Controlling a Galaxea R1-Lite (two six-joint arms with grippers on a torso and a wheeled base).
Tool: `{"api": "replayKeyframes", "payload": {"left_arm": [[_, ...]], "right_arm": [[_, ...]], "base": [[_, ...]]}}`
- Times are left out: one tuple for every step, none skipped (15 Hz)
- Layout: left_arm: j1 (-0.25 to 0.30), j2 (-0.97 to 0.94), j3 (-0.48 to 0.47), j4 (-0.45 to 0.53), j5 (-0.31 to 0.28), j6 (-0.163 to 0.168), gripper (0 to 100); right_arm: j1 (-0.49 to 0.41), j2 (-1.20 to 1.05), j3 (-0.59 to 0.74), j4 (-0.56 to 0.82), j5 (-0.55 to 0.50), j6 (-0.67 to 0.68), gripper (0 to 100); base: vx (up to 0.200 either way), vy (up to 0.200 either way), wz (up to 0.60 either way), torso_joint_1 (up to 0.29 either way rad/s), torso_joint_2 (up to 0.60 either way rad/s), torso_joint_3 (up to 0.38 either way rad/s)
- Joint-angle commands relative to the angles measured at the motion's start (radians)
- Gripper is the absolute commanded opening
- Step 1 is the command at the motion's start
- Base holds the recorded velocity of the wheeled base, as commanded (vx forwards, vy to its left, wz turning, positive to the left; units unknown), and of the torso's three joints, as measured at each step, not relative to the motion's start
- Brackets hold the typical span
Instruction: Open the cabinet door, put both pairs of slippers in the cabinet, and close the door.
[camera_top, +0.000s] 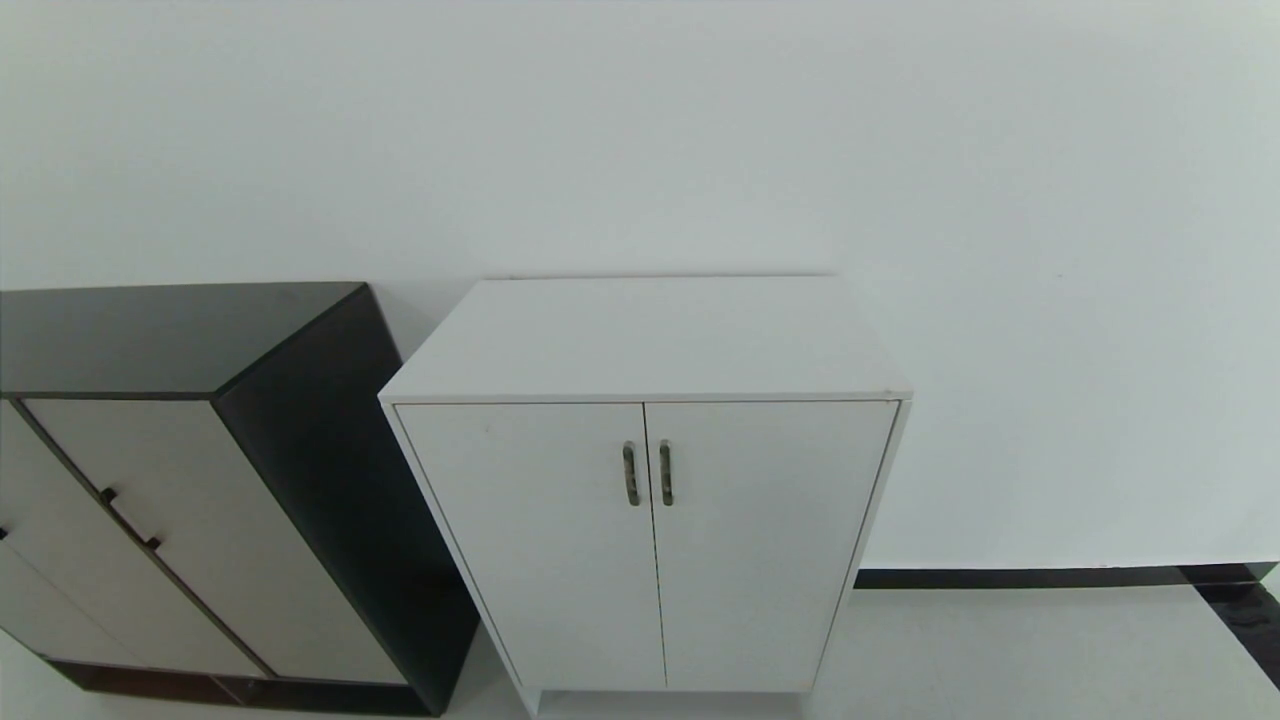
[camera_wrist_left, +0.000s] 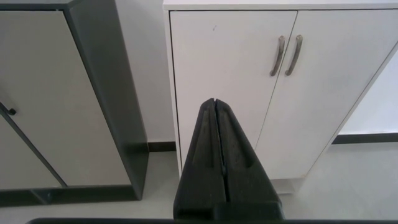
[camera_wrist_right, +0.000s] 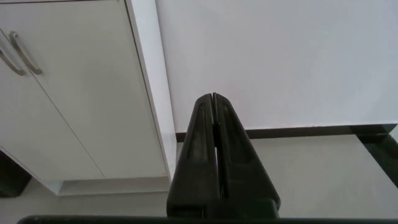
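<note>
The white cabinet (camera_top: 650, 340) stood on the floor (camera_top: 1000, 650) against the wall (camera_top: 640, 130), both doors (camera_top: 540, 540) shut. The left gripper (camera_wrist_left: 214, 104) hung before its left door, well apart, fingers (camera_wrist_left: 202, 146) pressed together, empty. The right gripper (camera_wrist_right: 213, 98), likewise closed and empty, faced the cabinet's right edge.

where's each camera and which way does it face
Head view: on the head, facing forward and down at the white cabinet and dark cabinet.
Left wrist view: behind the shut left gripper, facing both cabinets.
Right wrist view: behind the shut right gripper, facing the white cabinet's side and wall.
All share the door handles.
</note>
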Motion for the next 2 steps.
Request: {"api": "replayKeyframes", "payload": {"left_arm": [[0.000, 0.001, 0.000, 0.000, 0.000, -0.001, 0], [0.000, 0.001, 0.000, 0.000, 0.000, -0.001, 0]], "right_arm": [[0.000, 0.002, 0.000, 0.002, -0.001, 0.000, 0], [0.000, 0.002, 0.000, 0.002, -0.001, 0.000, 0]], "base": [[0.000, 0.000, 0.00, 0.000, 0.00, 0.000], [0.000, 0.000, 0.00, 0.000, 0.00, 0.000]]}}
